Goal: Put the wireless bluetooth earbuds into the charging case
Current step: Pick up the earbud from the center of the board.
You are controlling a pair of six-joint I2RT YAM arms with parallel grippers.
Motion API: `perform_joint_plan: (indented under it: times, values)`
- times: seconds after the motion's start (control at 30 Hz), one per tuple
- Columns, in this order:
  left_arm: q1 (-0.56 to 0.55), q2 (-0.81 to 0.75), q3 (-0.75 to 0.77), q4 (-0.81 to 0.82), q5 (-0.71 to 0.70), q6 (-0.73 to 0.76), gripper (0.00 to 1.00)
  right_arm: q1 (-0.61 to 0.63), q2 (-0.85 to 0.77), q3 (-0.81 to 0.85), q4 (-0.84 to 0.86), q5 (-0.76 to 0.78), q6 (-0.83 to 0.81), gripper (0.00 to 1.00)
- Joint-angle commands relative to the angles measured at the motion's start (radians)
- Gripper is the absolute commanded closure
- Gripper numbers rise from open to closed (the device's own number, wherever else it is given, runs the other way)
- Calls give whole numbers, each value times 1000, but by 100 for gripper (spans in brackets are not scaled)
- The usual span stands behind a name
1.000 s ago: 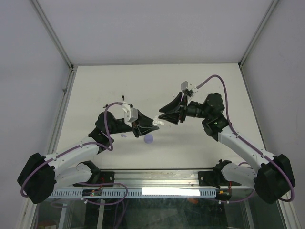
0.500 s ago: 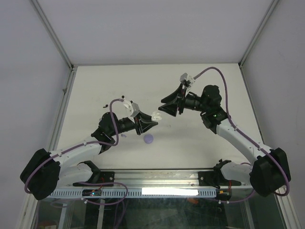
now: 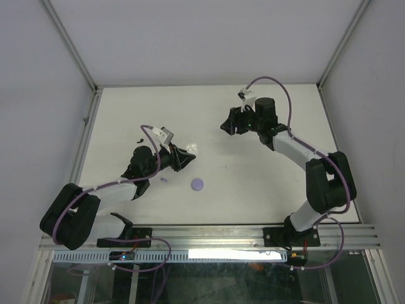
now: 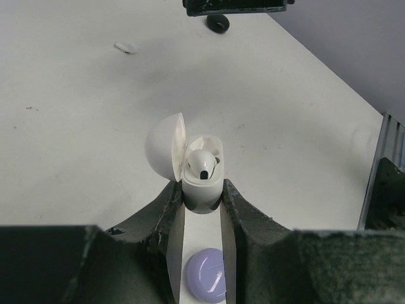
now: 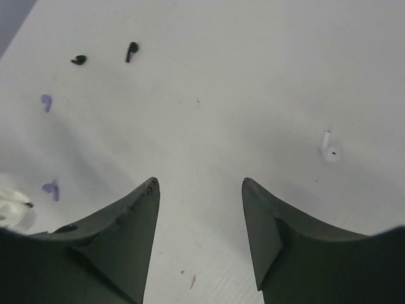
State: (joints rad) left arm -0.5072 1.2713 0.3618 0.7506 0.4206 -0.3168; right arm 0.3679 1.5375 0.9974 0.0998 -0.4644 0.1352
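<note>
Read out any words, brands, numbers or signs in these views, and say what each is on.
None can be read.
The open white charging case in the left gripper's jaws, the lavender case and the loose white earbud show no markings.
The small board on the front rail is too small to tell.

White charging case (image 4: pixel 202 191); white earbud (image 4: pixel 203 164); lavender round case (image 4: pixel 205 282).
</note>
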Motion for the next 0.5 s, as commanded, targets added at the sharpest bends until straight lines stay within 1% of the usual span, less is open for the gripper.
perform_joint_plan:
  times: [0.0,0.17,0.27,0.37,0.47]
  values:
    - [26,12,1,84,17,-9,100,-16,146,139,-13,112,-56,43]
    - [29,5,-1,52,18,68,100,-24,349,295,-57,161,-60,44]
    - [29,5,-7,58,27,91,100,-24,440,375,-69,201,-60,44]
    - [29,16,-3,54,34,105,100,-24,499,438,-87,228,-56,44]
    - [29,31,1,48,47,109,100,-23,533,461,-92,288,-54,44]
